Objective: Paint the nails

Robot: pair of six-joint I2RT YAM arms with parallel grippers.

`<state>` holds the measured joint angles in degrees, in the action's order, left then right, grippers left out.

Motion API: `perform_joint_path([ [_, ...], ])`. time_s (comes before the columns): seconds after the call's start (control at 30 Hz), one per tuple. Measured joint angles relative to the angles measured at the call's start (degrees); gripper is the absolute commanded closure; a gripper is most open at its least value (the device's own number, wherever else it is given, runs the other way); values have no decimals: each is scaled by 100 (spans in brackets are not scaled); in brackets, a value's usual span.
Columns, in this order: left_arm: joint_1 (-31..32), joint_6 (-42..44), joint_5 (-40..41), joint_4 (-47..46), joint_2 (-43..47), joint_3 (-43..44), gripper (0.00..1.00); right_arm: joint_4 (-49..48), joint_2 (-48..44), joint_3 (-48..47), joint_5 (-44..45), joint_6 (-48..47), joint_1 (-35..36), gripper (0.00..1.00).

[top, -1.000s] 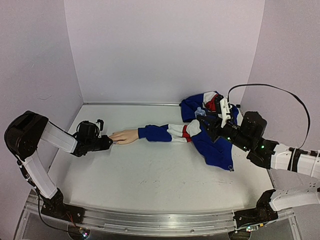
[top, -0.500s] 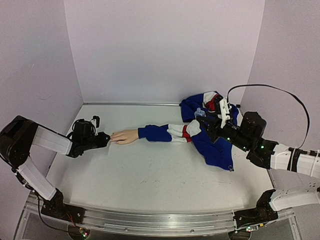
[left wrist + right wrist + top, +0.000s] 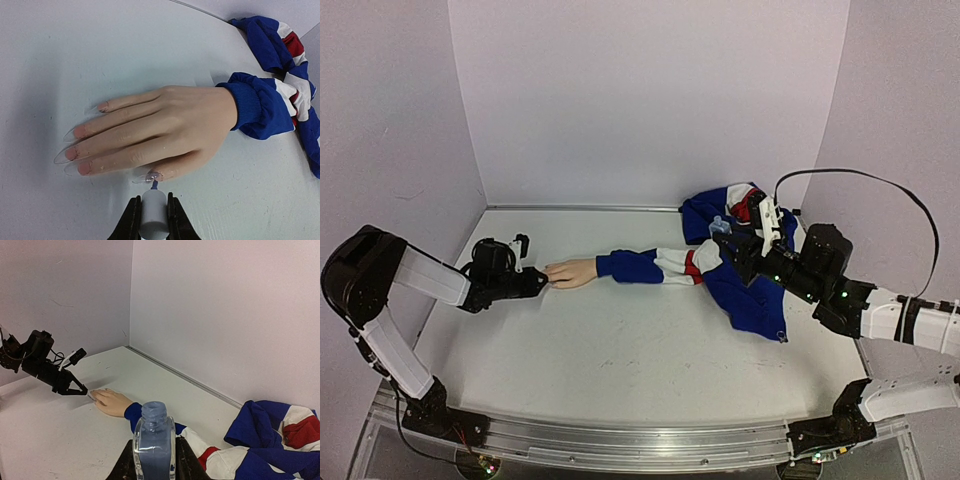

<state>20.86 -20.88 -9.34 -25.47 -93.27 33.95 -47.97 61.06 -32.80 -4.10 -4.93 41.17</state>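
Observation:
A pale mannequin hand (image 3: 160, 125) with a blue sleeve cuff (image 3: 252, 107) lies flat on the table, fingers pointing left; it also shows in the top view (image 3: 572, 272) and the right wrist view (image 3: 112, 401). Its long clear nails (image 3: 67, 152) stick out past the fingertips. My left gripper (image 3: 152, 220) is shut on a pale brush cap (image 3: 152, 215), and the blue brush tip touches the thumb nail (image 3: 150, 176). My right gripper (image 3: 154, 462) is shut on an open clear bottle (image 3: 154, 445) of blue polish, held upright above the jacket at the right.
A blue, white and red jacket (image 3: 745, 270) lies bunched from the sleeve to the back right corner. Lilac walls enclose the table on three sides. The left arm (image 3: 430, 280) reaches in along the left wall.
The left gripper drew back slightly to the left, then returned right to the hand's fingertips. The right arm with the bottle has stayed in place.

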Motion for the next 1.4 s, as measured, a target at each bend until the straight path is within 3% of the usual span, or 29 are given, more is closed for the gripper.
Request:
perform_joint_path([
  [1.4, 9, 90, 105, -2, -348, 166, 100, 0, 2, 0, 0, 0, 0, 100],
])
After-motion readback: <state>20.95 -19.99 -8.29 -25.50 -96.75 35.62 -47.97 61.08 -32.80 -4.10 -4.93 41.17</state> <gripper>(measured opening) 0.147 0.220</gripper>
